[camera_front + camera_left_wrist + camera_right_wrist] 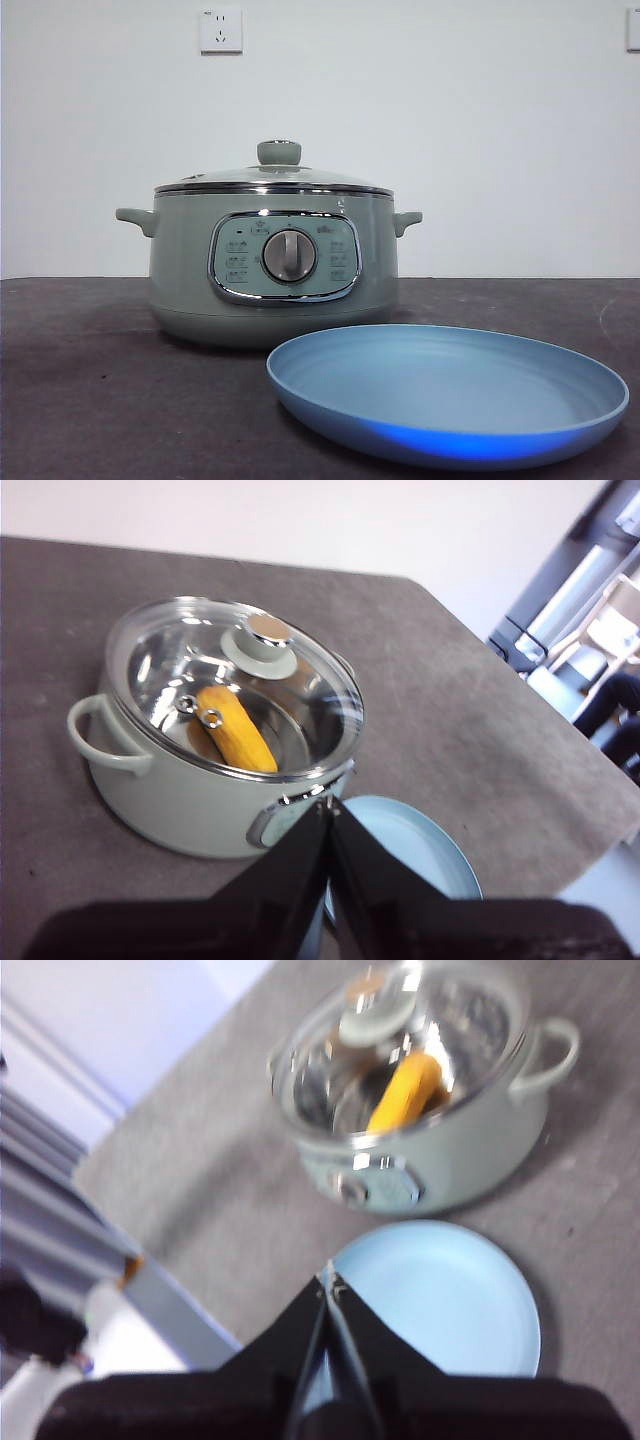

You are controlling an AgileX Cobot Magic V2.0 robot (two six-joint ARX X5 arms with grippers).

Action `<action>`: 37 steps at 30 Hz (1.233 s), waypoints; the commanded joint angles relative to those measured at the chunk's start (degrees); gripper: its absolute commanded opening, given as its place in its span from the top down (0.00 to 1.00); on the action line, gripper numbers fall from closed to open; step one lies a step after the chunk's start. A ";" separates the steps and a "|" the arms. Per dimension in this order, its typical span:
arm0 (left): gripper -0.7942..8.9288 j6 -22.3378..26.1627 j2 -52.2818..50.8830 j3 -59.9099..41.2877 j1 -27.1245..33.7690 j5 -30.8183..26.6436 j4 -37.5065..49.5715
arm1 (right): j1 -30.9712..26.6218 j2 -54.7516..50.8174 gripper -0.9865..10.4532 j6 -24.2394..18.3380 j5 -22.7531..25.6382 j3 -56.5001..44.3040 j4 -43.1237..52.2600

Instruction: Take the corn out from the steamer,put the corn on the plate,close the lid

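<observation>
Both pairs of jaws are pressed together, holding nothing — the left gripper (328, 810) and the right gripper (327, 1282) hang above the table (90, 390). One corn (236, 730) lies inside one steamer (275, 265) under one lid (272, 178); one plate (448, 395), bare, sits at the steamer's four o'clock. Panel icons are too small to read — one wall socket (221, 29) behind.

lid (272, 180) seated on steamer (190, 280), covering corn (236, 729) from above | knob (279, 152) stands uncovered on top | plate (450, 440) just beside steamer's front, bare inside | counter (80, 390) bare on both sides of steamer | both end effectors (329, 810) (328, 1280) well back, jaws together
</observation>
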 commanded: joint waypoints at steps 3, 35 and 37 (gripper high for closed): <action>0.92 3.82 0.92 2.91 -0.70 0.37 -4.55 | 2.05 1.16 0.92 -5.27 0.11 0.24 -1.77; 0.30 1.99 6.32 2.97 -3.52 0.31 3.65 | 2.64 1.07 0.42 -3.08 0.35 0.24 -0.35; 0.30 1.68 7.98 2.97 -4.74 0.07 5.95 | 2.64 1.07 0.42 -3.08 0.35 0.24 -0.37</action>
